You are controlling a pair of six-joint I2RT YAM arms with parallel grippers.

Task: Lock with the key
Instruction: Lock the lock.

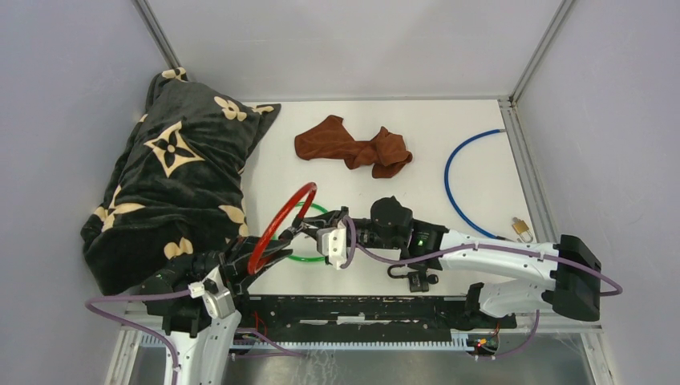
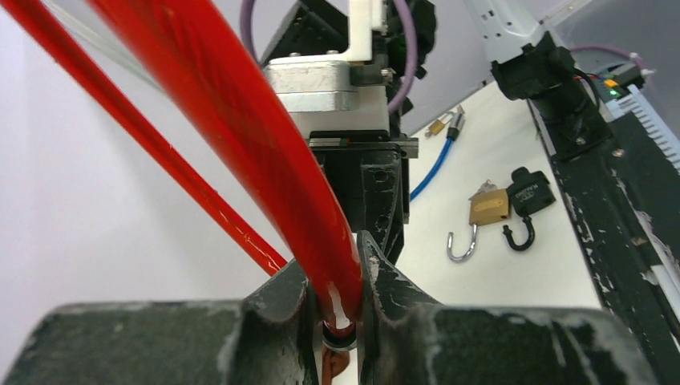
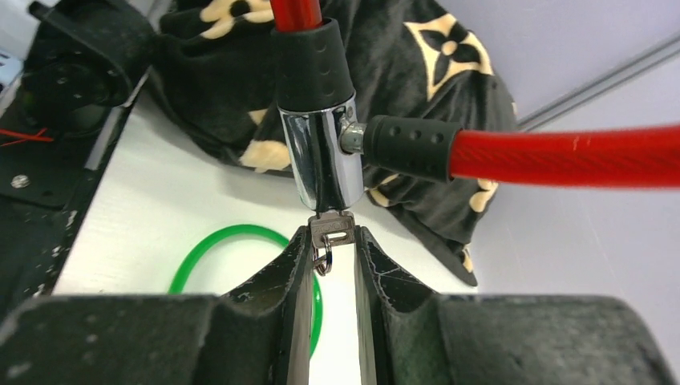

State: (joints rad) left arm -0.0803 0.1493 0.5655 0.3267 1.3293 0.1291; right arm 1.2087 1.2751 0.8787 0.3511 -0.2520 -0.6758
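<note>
We look down from above and behind the arms (image 1: 481,245) onto the whole table (image 1: 481,184). Our left wrist view, pressed close to the red cable lock (image 2: 240,120), faces rightward; the right wrist view faces leftward, sharing that lock.

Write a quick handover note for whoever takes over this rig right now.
Left gripper: shut on the red cable lock, holding its loop up.
Right gripper: shut on the key, which sits in the chrome cylinder.
Done: cable end plugged into the cylinder's side, key inserted and gripped.
Left: turn the key to lock, then release. Whether it has been turned yet cannot be told.
</note>
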